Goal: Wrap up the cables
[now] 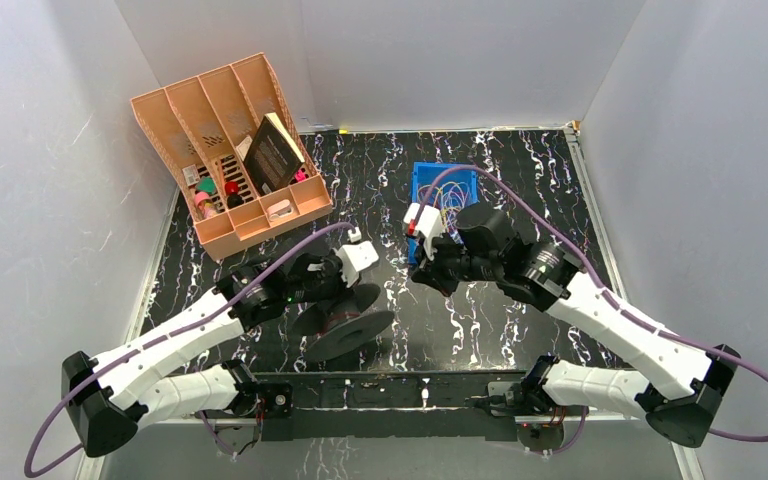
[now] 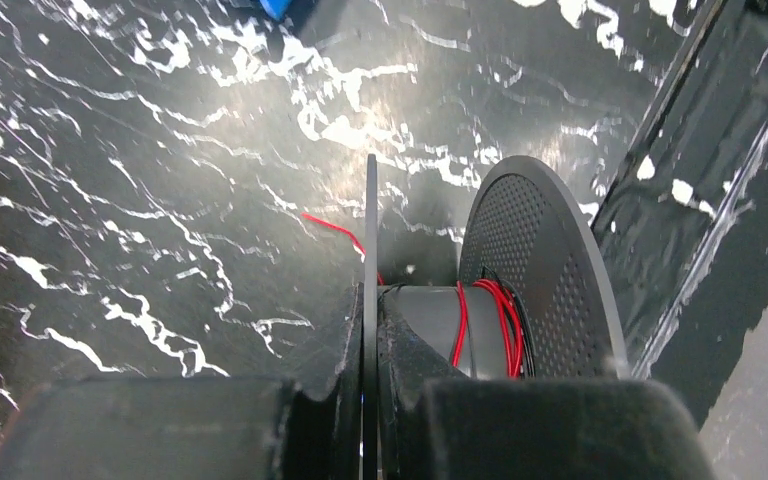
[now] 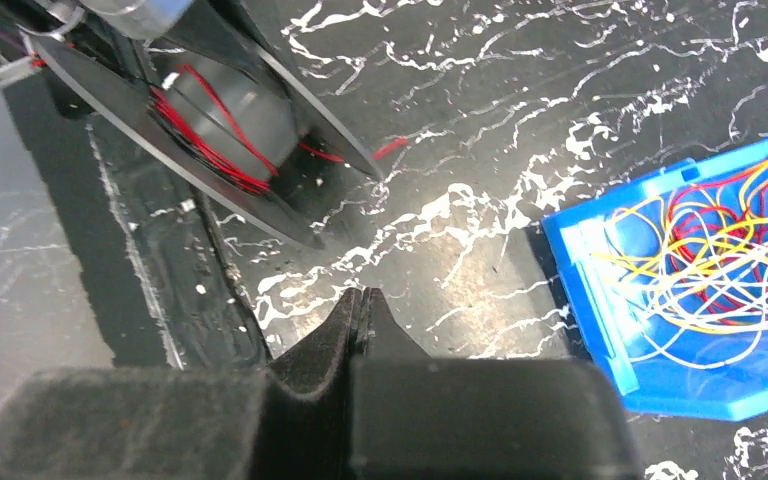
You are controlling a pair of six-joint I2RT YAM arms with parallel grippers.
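Left gripper (image 2: 370,312): you have it clenched on the near flange of the black spool (image 2: 545,270), one finger on each face of the thin disc. The spool sits low over the black marbled table (image 1: 500,320), in front of the left arm; whether it touches the surface cannot be told.

Red cable (image 2: 505,325): several turns lie wound on the hub, bunched against the far perforated flange. A short free end (image 2: 332,229) pokes out past the near flange.

Right gripper (image 3: 360,300): your fingers are pressed together with nothing between them, hovering above bare table between the spool and the blue bin (image 3: 580,290).

Loose cables (image 3: 720,250): a tangle of yellow, red and orange strands lies inside that bin, well apart from the spool.

A peach organiser (image 1: 225,150) stands at the far left corner.
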